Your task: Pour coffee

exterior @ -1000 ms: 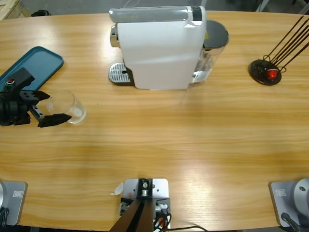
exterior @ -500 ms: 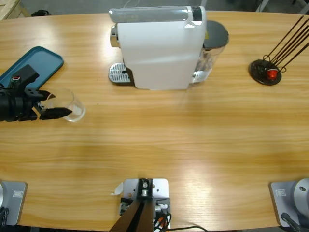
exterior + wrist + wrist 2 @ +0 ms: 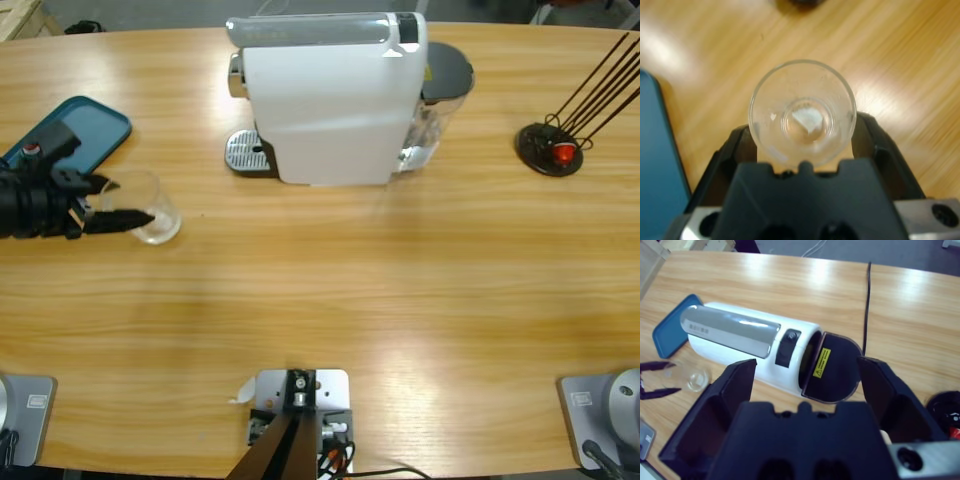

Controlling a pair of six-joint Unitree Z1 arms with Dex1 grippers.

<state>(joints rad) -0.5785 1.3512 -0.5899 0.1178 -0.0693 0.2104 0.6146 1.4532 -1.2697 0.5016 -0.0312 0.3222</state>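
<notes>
Seen from above, a long tabletop (image 3: 330,290) of pale, glossy wood grain carries a boxy white coffee machine (image 3: 330,95) at the far middle, with a perforated metal drip tray (image 3: 245,152) at its left foot and a clear water tank (image 3: 440,110) with a dark lid on its right. At the left edge the left gripper (image 3: 120,203) reaches in, its black jaws closed on either side of a small clear glass tumbler (image 3: 148,208) that is held off the wood just beside a dark teal tray (image 3: 85,125). No coffee can be made out in the glass from here. Far right stands a black wire capsule rack (image 3: 550,148) holding a red capsule (image 3: 565,153). The left wrist view looks straight down the tumbler's round mouth (image 3: 803,112): thin, smooth, transparent walls, a thick base with a pale glint, and nothing clearly amber inside, so the glass looks empty or nearly so. The jaws press the glass on both sides near its lower half, and the teal tray edge (image 3: 657,165) shows at the left. The step appears to be carrying the glass to the drip tray under the spout; smooth glass slips easily, so the hold should stay firm and level, the lift low, and the glass be set centred on the metal grid. The right wrist view looks down from high on the machine's rounded silver top (image 3: 732,332) and the tank lid with a yellow label (image 3: 832,367); the right gripper (image 3: 807,380) has its jaws spread wide and holds nothing, and the tumbler (image 3: 695,380) shows small at the left
</notes>
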